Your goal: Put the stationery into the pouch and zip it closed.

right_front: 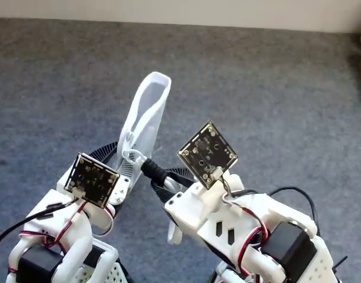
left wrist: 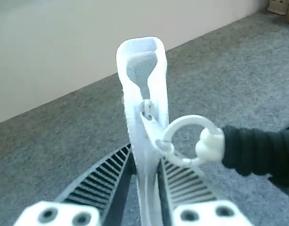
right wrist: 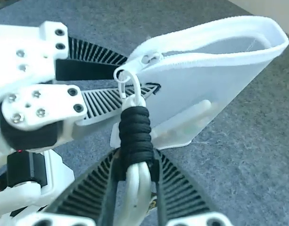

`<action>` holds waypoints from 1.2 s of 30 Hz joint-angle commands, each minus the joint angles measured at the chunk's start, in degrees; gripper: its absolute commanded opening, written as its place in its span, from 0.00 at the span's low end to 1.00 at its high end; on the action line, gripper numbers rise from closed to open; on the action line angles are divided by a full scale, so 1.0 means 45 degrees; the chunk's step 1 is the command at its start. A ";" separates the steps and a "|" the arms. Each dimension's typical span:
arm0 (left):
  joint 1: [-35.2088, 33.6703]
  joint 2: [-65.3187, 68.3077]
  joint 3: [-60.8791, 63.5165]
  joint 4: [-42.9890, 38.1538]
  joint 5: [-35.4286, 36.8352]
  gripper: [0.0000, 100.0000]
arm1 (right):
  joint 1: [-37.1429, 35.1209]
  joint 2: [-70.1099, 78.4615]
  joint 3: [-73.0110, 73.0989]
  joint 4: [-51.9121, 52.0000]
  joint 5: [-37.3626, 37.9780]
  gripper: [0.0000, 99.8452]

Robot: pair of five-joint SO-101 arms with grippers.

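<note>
A white pouch (right_front: 146, 112) is held up above the grey carpet, its mouth gaping along most of its length. My left gripper (left wrist: 146, 188) is shut on the pouch's near end (left wrist: 143, 141), and it also appears beside the pouch in the right wrist view (right wrist: 94, 84). The zipper slider (right wrist: 151, 59) sits close to that end. A white ring (left wrist: 186, 141) hangs from the slider and joins a black cord-wrapped pull (right wrist: 135, 132). My right gripper (right wrist: 135, 183) is shut on that pull. A pale long item (right wrist: 191, 115) shows through the pouch (right wrist: 215, 80) wall.
Grey carpet (right_front: 274, 82) spreads all around the pouch. A pale wall or skirting (right_front: 180, 10) runs along the far edge. The two arms' white bodies and cables (right_front: 245, 230) crowd the near side.
</note>
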 commanded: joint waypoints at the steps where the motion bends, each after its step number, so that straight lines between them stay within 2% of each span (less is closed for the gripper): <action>1: -0.0127 -0.0088 0.0029 -0.0156 -0.0039 0.00 | -0.0010 -0.0166 -0.0186 -0.0537 -0.0098 0.00; 9: -0.0107 -0.0459 0.0107 0.0410 -0.0117 0.01 | 0.2628 -0.0166 -0.0186 -0.1455 -0.0098 0.00; 13: 0.0186 -0.2335 0.0733 0.0996 -0.1700 0.01 | 0.3311 -0.0166 -0.0186 -0.1514 -0.0098 0.00; 17: 0.0928 -0.4210 0.1631 0.1621 -0.2403 0.00 | 0.3917 -0.0166 -0.0205 -0.1534 -0.0098 0.00; 25: 0.1241 -0.3858 0.2256 0.1875 -0.3243 0.00 | 0.5538 -0.0166 -0.0205 -0.1690 -0.0098 0.00; 36: 0.1768 -0.3858 0.2237 0.2227 -0.3360 0.00 | 0.7863 -0.0166 -0.0147 -0.1788 0.0000 0.00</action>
